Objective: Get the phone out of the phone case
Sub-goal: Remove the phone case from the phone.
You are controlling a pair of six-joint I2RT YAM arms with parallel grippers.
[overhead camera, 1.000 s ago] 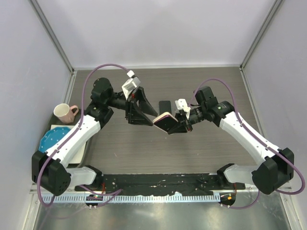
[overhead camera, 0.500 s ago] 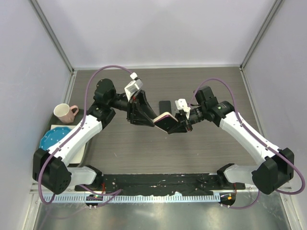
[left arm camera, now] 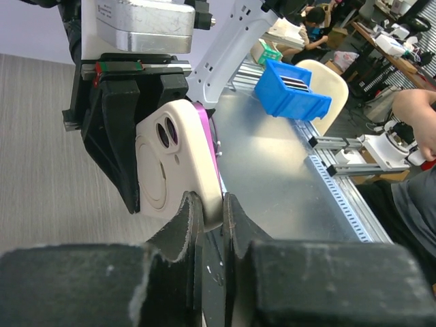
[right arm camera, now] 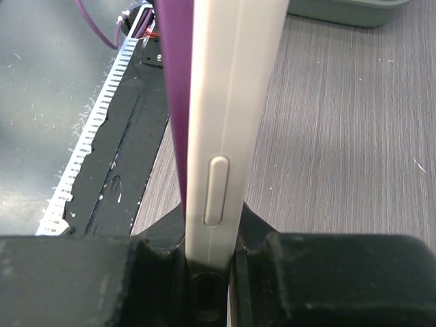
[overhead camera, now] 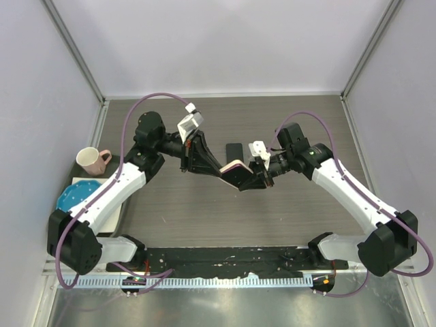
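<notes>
Both arms bend inward and meet at the cream phone case [overhead camera: 234, 168], held above the grey worktop [overhead camera: 177, 218] with the magenta phone [left arm camera: 211, 143] inside. The right end effector [overhead camera: 249, 178] clamps one long side of the case; the left end effector [left arm camera: 208, 204] pinches its opposite edge. A small black slab [overhead camera: 234, 150] lies just beyond the case; a pink mug [overhead camera: 90, 160] and blue plate [overhead camera: 76, 195] sit well to its left. The case's long axis runs across the line between the end effectors
</notes>
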